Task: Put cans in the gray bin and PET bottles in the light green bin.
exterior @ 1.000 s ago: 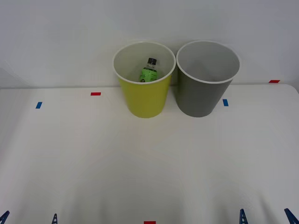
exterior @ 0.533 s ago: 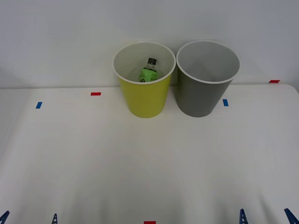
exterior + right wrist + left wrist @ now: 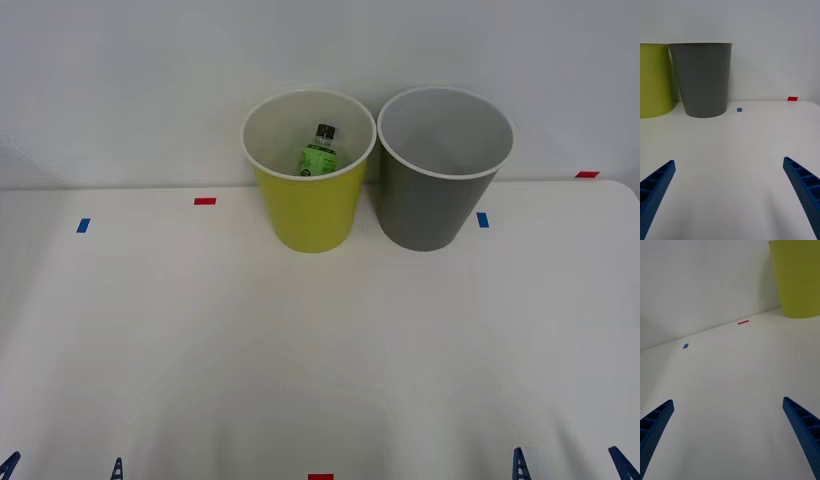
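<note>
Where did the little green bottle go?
In the front view, the green bottle sits inside the light green bin, just left of the gray bin, at the table's far edge.

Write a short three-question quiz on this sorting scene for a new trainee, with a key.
1. True or false: the PET bottle lies on the table in front of the bins.
2. Which bin stands on the robot's right side? A) the light green bin B) the gray bin
3. Fill in: the left gripper and the right gripper, both low at the near edge of the table, have their fingers ____.

Key
1. False: it sits inside the light green bin, cap up.
2. B.
3. Open, with nothing between them.
</note>
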